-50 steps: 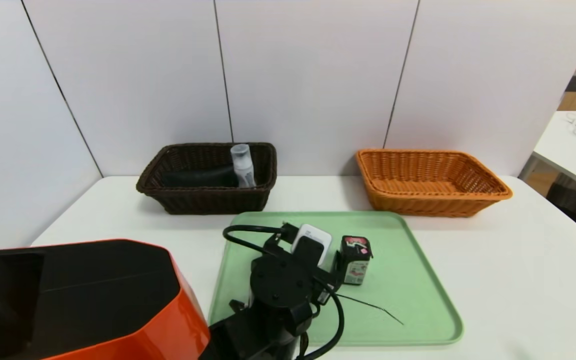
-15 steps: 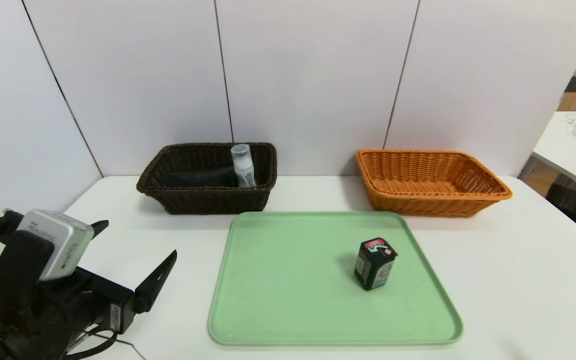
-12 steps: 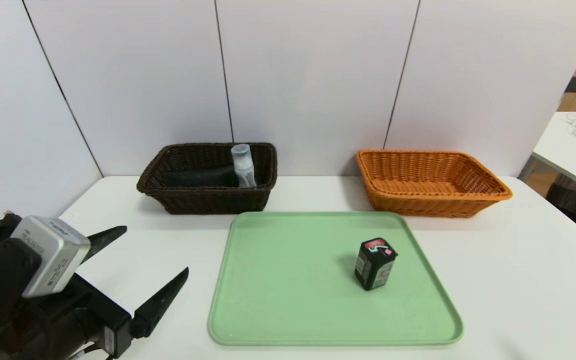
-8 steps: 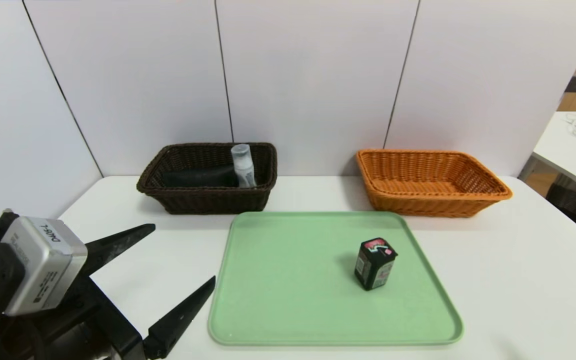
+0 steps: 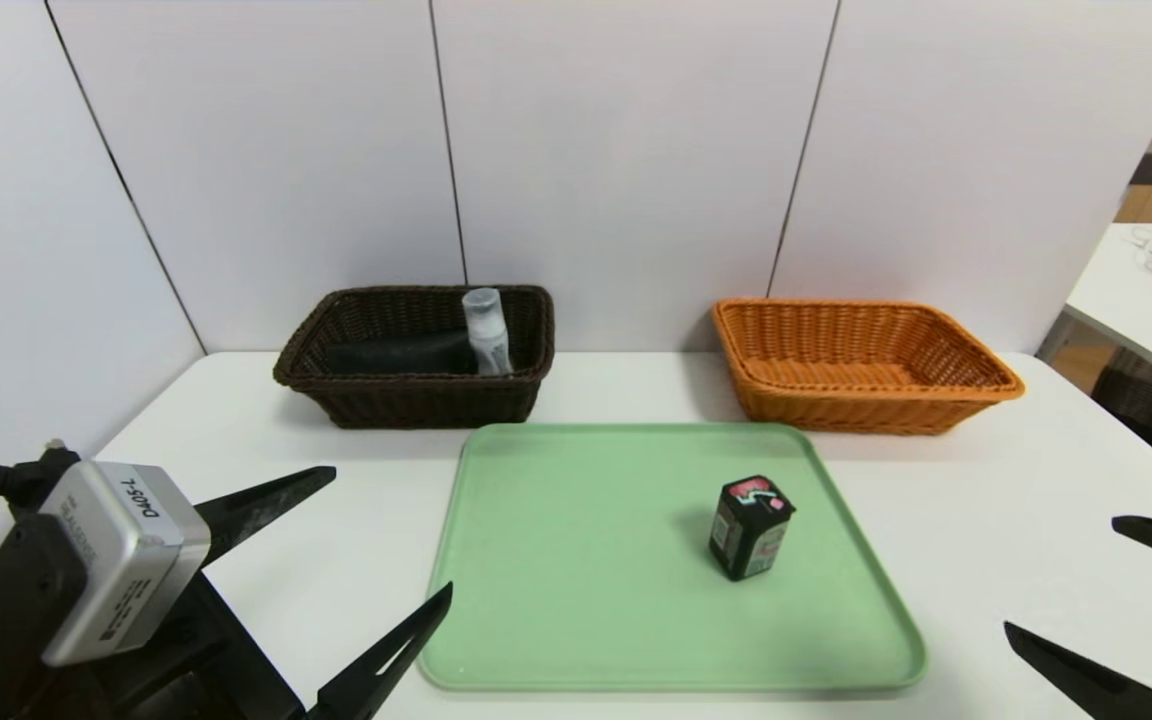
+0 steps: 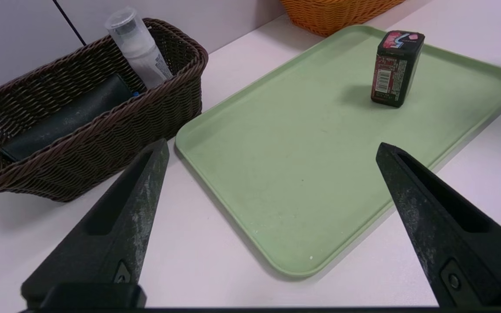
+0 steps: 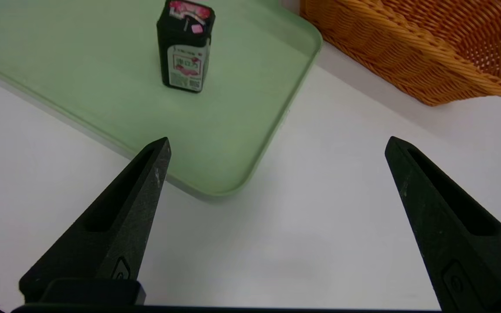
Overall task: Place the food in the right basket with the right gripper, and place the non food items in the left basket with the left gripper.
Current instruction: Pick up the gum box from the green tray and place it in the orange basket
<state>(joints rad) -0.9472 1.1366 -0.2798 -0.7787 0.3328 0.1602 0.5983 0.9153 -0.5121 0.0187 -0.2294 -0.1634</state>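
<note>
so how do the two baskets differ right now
The brown basket is dark and sits left of the tray; the orange basket is bright and sits to its right. The brown basket holds a pale tube propped on end and a flat black item; the orange basket holds nothing. Both are rectangular woven baskets standing at the back of the white table, by the wall.

Head cam sits high, looking forward and down over the whole table (image 5: 986,480). Each wrist cam rides low behind its own fingers, looking in from its side. All three catch the green tray (image 5: 576,640) (image 6: 276,174) (image 7: 242,143).
</note>
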